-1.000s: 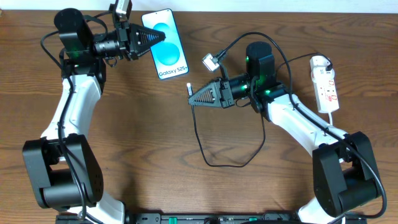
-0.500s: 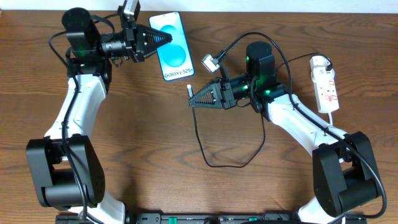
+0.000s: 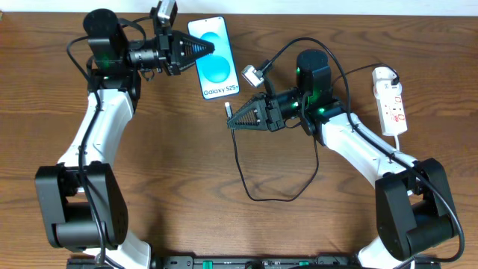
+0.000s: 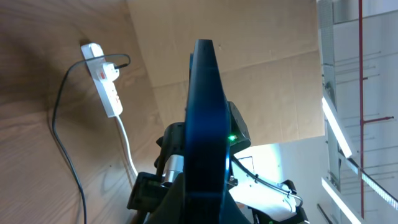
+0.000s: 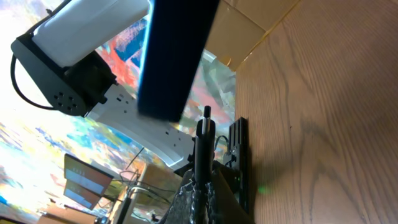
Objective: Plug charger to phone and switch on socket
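Overhead view, left to right. The left gripper (image 3: 205, 50) reaches in from the far-left side of the wooden table (image 3: 164, 179) and is clamped on the left edge of the phone (image 3: 219, 64). The phone sits at the far edge, left of centre, with its blue screen facing up. Near centre, the right gripper (image 3: 231, 123) points left and is closed on the charger (image 3: 270, 199) just behind its plug tip, which projects beyond the fingertips. The plug tip lies near the phone's lower end but is apart from it. The cable loops toward the near side and curves back up past the right arm. At the far right, the socket (image 3: 392, 97) lies flat on the table, well apart from both grippers.

Left wrist view: the phone (image 4: 205, 118) appears edge-on, gripped between the fingers.

Right wrist view: the plug tip (image 5: 206, 127) stands between the fingers, just below the blurred dark phone (image 5: 177, 56).
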